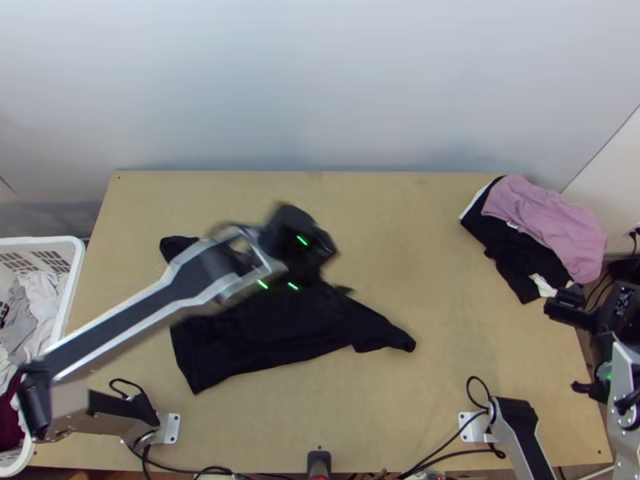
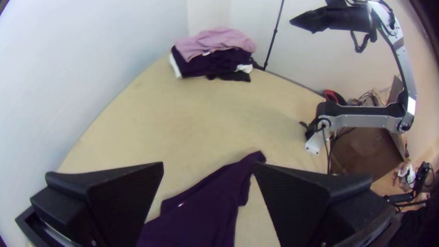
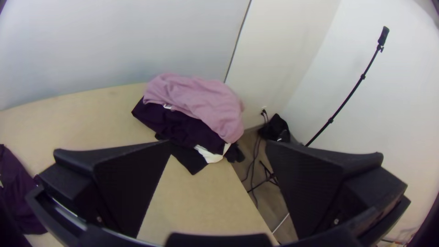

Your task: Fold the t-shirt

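Both my left fingers [image 1: 290, 224] and right fingers [image 1: 566, 310] gape wide, empty. The black t-shirt [image 1: 256, 340] lies rumpled on the wooden bench [image 1: 448, 320], pale wall [image 1: 320, 88] beyond it, white basket [image 1: 78, 264] to its left.

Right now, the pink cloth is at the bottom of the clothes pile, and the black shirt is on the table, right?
Not quite: the pink cloth is on top of the clothes pile, as the left wrist view shows. The black shirt is on the table.

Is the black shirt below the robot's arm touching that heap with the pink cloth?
Apart. The top view shows bare tabletop between the black shirt and the heap.
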Tool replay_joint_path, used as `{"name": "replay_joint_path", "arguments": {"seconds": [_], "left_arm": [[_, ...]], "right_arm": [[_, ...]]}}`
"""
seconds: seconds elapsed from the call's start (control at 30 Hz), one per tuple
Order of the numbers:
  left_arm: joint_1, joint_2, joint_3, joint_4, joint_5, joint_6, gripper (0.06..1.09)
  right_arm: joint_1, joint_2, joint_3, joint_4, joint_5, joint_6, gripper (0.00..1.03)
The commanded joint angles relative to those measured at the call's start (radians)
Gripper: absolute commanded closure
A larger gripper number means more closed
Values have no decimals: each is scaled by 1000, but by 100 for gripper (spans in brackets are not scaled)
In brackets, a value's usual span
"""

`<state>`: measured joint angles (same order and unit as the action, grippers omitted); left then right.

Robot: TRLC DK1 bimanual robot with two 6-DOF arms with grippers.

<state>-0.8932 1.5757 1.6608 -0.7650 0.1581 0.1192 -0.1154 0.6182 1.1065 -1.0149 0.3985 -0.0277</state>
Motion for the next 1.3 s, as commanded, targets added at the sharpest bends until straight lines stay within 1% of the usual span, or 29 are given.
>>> {"name": "replay_joint_path", "arguments": {"seconds": [0.0, 0.03, 0.07, 0.1, 0.13, 0.23, 0.27, 0.3, 0.33, 0.4, 0.43, 0.5, 0.53, 0.63, 0.73, 0.87, 1.03, 1.17, 1.27], "left_arm": [[381, -72, -15, -362, 89, 218, 11], [464, -75, -62, -419, 115, 272, 11], [524, -79, -116, -482, 120, 332, 11], [573, -85, -168, -530, 121, 382, 11], [620, -102, -225, -545, 123, 416, 11], [720, -149, -357, -550, 121, 451, 11], [746, -154, -397, -553, 120, 461, 11], [771, -155, -435, -553, 110, 467, 11], [800, -154, -470, -553, 95, 471, 11], [850, -151, -524, -553, 74, 473, 11], [869, -151, -541, -551, 74, 474, 11], [895, -151, -562, -545, 75, 474, 11], [896, -151, -572, -543, 74, 474, 11], [901, -157, -593, -543, 50, 474, 11], [902, -187, -613, -548, 46, 465, 11], [902, -221, -682, -547, 41, 464, 11], [889, -255, -751, -502, 40, 461, 11], [893, -210, -736, -479, 41, 430, 11], [895, -206, -702, -471, 49, 396, 16]], "right_arm": [[25, 103, 21, 6, -90, 20, 7], [42, 133, 21, -4, -127, 20, 7], [66, 175, 21, -30, -170, 20, 8], [100, 218, 21, -60, -225, 20, 10], [135, 259, 23, -88, -297, 22, 10], [207, 373, 33, -120, -504, 60, 10], [244, 420, 47, -142, -543, 60, 10], [287, 457, 59, -148, -553, 54, 10], [345, 492, 72, -159, -553, 29, 10], [465, 578, 99, -228, -553, -29, 8], [510, 606, 101, -238, -553, -37, 5], [571, 653, 98, -235, -555, -41, 5], [583, 687, 95, -235, -555, -41, 5], [605, 772, 110, -226, -555, -100, 5], [637, 854, 141, -189, -561, -100, 5], [657, 937, 158, -94, -573, -94, 5], [669, 1022, 205, -83, -609, -87, 5], [720, 1066, 165, -27, -642, -58, 6], [767, 1092, 171, 24, -641, -35, 7]]}}
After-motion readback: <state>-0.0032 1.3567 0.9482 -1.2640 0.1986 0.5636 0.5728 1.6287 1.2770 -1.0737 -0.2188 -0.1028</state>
